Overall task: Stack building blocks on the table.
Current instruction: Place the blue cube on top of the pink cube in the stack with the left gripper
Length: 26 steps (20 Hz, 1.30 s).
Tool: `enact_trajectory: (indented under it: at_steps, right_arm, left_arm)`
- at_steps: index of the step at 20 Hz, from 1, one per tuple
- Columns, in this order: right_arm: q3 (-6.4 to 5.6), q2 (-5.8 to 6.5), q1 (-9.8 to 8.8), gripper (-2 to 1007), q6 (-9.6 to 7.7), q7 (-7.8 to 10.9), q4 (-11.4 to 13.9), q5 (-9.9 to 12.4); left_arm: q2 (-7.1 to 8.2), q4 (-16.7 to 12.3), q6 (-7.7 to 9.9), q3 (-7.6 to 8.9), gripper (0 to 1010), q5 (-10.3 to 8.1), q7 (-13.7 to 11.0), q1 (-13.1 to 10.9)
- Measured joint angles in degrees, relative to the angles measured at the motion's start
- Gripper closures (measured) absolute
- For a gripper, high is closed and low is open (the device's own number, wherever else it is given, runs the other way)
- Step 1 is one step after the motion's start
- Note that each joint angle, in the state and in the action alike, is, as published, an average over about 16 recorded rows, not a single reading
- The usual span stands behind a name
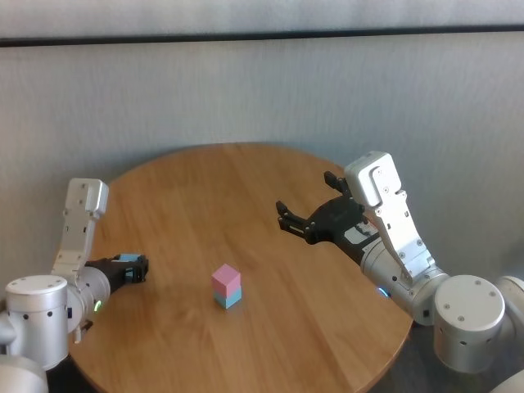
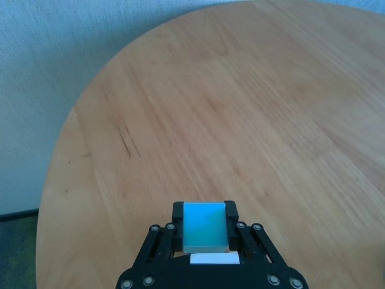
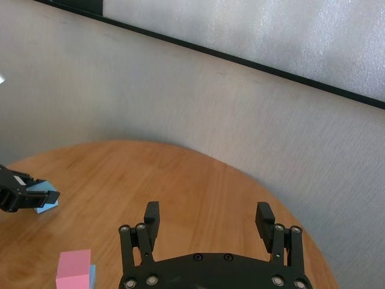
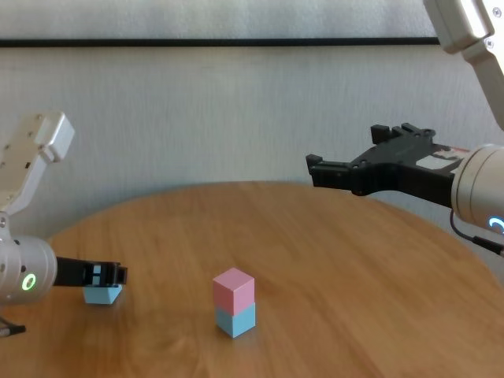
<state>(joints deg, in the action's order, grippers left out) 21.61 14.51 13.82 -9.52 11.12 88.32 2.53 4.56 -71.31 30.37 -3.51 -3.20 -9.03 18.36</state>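
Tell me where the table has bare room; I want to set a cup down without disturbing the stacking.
The far half of the table, behind the pink block stacked on a blue block, is bare. So is the near right, under the raised right tool. The left edge is crowded: the left tool grips the second blue block.

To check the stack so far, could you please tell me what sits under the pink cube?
The small matte pink cube rests on a light blue cube standing on the round wooden table. Their touching faces are hidden from view.
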Motion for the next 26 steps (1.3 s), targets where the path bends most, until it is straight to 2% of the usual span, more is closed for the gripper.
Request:
enact_trajectory:
  at_steps: [6,11,18,26]
  right_arm:
    - [0.00,0.00,0.00,0,0.00,0.00,0.0,0.0]
    - [0.00,0.00,0.00,0,0.00,0.00,0.0,0.0]
    - [0.00,0.00,0.00,0,0.00,0.00,0.0,0.0]
    - [0.00,0.00,0.00,0,0.00,0.00,0.0,0.0]
  left_arm:
    - [1.18,-1.8,-1.05,-0.16,612,-0.24,-1.9,-0.8]
    - [3.27,-4.5,-2.31,-0.42,612,-1.16,-5.3,-1.8]
    - [7.67,-8.9,-4.27,-1.83,612,-3.22,-12.5,-2.6]
    - [11.73,-11.8,-5.24,-4.50,611,-6.47,-21.3,-1.7]
